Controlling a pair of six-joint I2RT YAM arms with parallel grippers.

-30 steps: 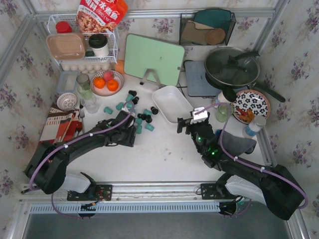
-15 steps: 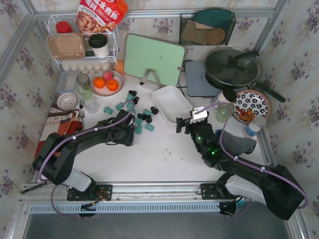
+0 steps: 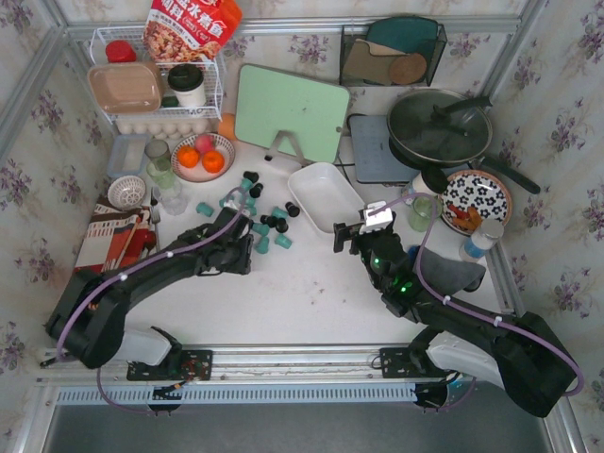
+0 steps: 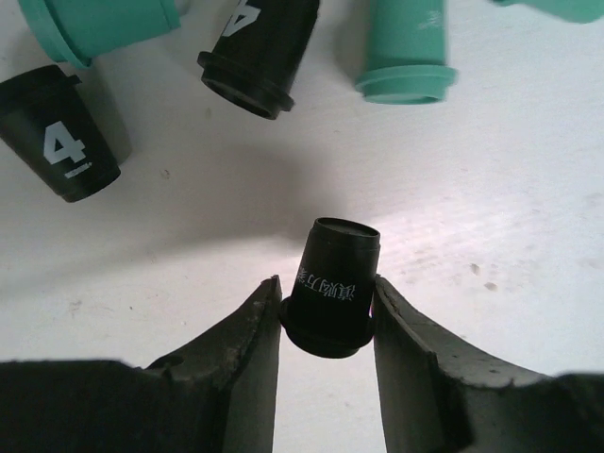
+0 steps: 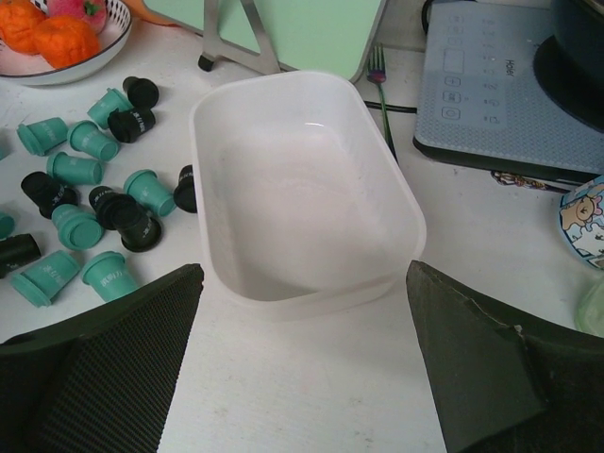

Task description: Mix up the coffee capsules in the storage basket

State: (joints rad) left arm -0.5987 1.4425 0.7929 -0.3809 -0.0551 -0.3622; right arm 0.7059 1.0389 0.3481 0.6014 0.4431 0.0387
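Several teal and black coffee capsules (image 3: 264, 225) lie loose on the white table, left of the storage basket (image 3: 326, 196). The basket is a white tub and holds nothing. My left gripper (image 3: 245, 242) is at the near edge of the cluster. In the left wrist view my left gripper (image 4: 326, 283) is shut on a black capsule (image 4: 332, 283) held off the table, with both fingers against its rim. My right gripper (image 3: 351, 231) is open and empty just in front of the basket (image 5: 302, 189). The capsules (image 5: 94, 208) lie to the basket's left in that view.
A green cutting board (image 3: 291, 111) stands behind the basket. A bowl of oranges (image 3: 203, 156) sits at the left, and a hob (image 3: 382, 151) with a pan (image 3: 439, 125) at the right. A patterned plate (image 3: 475, 200) sits by the right arm. A wire rack (image 3: 156, 85) stands at the back left.
My left arm has shifted a little while its gripper stays at the near edge of the capsule cluster. The right arm has not moved.
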